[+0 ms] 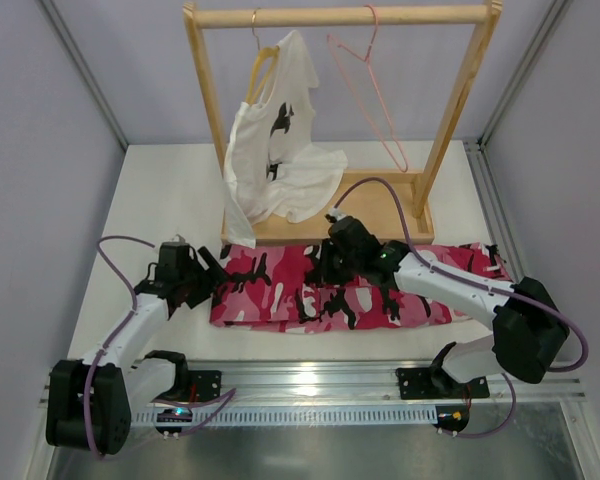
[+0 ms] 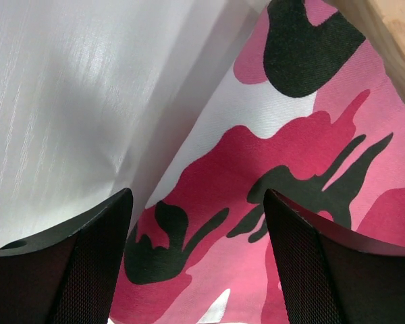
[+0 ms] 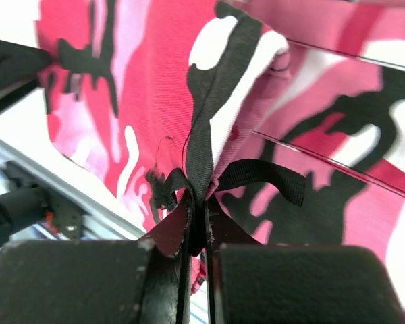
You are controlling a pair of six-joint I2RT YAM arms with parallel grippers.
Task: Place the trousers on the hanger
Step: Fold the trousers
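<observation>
The trousers (image 1: pixel 275 295), in pink, white and black camouflage, lie stretched across the table in front of the wooden rack. The thin pink hanger (image 1: pixel 382 110) hangs bare from the rack's top bar, right of centre. My left gripper (image 1: pixel 212 272) is at the trousers' left end. In the left wrist view it (image 2: pixel 197 260) is open just above the trousers (image 2: pixel 283 155), with its fingers (image 2: pixel 88 270) straddling the cloth edge. My right gripper (image 1: pixel 325 262) is over the trousers' middle. In the right wrist view it (image 3: pixel 197 233) is shut on a raised fold of the trousers (image 3: pixel 155 101) beside a black belt loop (image 3: pixel 270 177).
The wooden rack (image 1: pixel 340 16) stands at the back on a flat base (image 1: pixel 380 205). A white T-shirt (image 1: pixel 275 150) with a black print hangs at its left on a wooden hanger. A metal rail (image 1: pixel 310 380) runs along the near edge. Grey walls close in both sides.
</observation>
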